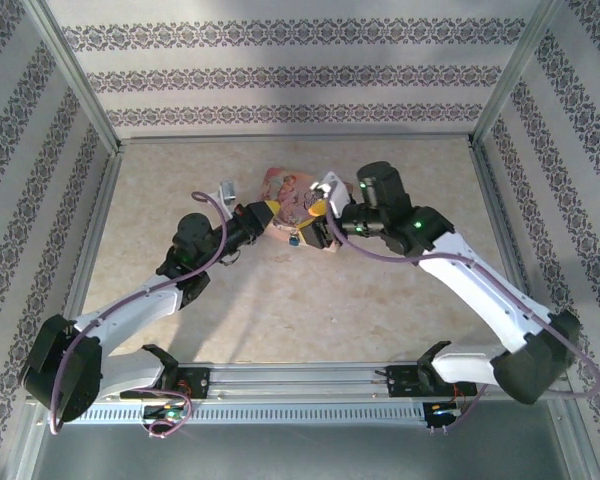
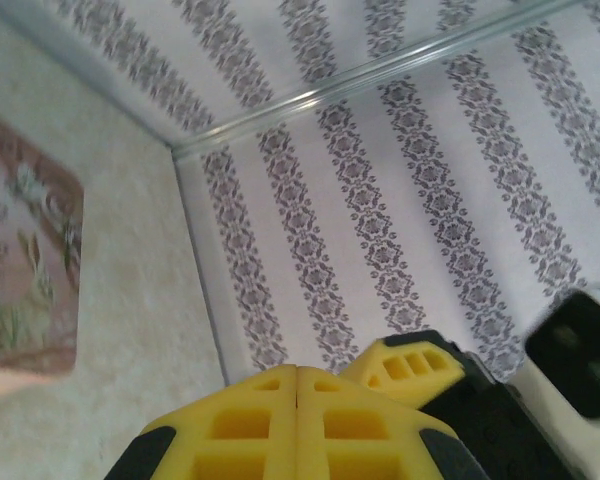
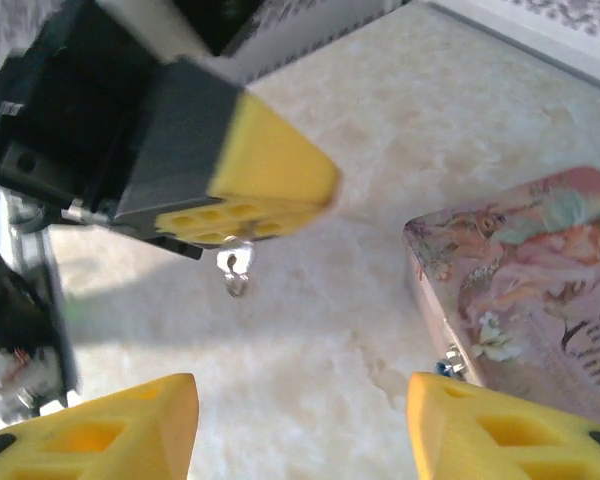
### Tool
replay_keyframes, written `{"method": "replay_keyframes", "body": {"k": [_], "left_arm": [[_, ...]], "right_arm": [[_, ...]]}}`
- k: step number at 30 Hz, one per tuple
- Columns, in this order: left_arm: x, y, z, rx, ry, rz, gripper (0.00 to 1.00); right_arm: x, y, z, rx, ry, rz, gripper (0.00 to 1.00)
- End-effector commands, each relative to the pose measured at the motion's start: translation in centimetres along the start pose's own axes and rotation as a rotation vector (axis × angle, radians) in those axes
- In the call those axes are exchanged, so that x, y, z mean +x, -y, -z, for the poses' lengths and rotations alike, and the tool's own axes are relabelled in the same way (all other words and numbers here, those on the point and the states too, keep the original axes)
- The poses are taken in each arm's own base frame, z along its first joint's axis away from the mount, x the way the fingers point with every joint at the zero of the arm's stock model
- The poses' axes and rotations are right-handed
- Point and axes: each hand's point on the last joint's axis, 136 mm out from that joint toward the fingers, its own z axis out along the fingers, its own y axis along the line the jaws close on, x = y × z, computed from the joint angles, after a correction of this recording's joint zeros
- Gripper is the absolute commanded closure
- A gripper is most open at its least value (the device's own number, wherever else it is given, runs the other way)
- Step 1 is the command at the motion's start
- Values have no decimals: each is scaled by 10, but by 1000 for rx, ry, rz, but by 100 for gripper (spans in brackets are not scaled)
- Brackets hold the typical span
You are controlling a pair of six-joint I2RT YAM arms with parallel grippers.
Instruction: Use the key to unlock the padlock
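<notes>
Now my left gripper (image 2: 297, 385) pinches the key (image 3: 237, 272); my right gripper (image 3: 300, 392), jaws wide, must grab the key

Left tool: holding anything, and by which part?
Left tool pinches a small silvery piece, likely the key, by its hidden upper end; the loop hangs free.

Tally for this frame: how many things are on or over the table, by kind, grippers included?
grippers: 2, the left gripper and the right gripper
pink box: 1
padlock: 1, at the box's edge
key: 1, small and silvery, hanging from the left gripper
total: 5
</notes>
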Motion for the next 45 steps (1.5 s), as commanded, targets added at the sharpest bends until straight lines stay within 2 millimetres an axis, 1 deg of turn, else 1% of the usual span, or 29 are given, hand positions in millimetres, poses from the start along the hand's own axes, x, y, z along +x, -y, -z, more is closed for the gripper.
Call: {"method": "replay_keyframes", "body": {"k": [1, 4, 8, 11, 14, 22, 31, 40, 45], "left_arm": [[-16, 28, -1, 53, 61, -266, 100], [-17, 49, -2, 128, 59, -349, 100], [-17, 72, -2, 243, 71, -413, 100], [-15, 86, -2, 308, 64, -441, 100], [-15, 92, -2, 338, 66, -451, 100], [-15, 95, -3, 357, 63, -450, 100], [-16, 95, -5, 373, 71, -433, 100], [-16, 94, -7, 367, 66, -426, 100], [-16, 93, -8, 367, 64, -420, 100]], "right_arm": [[-29, -5, 11, -101, 205, -224, 37], [-35, -7, 16, -162, 295, -322, 35], [-39, -12, 19, -226, 355, -383, 31], [-42, -18, 18, -263, 372, -397, 30], [-45, -24, 16, -308, 389, -406, 30], [-44, -36, 0, -359, 380, -424, 33], [-44, -39, -13, -377, 360, -441, 41], [-46, -39, -19, -387, 356, -449, 52], [-49, -41, -20, -399, 355, -449, 61]]}}
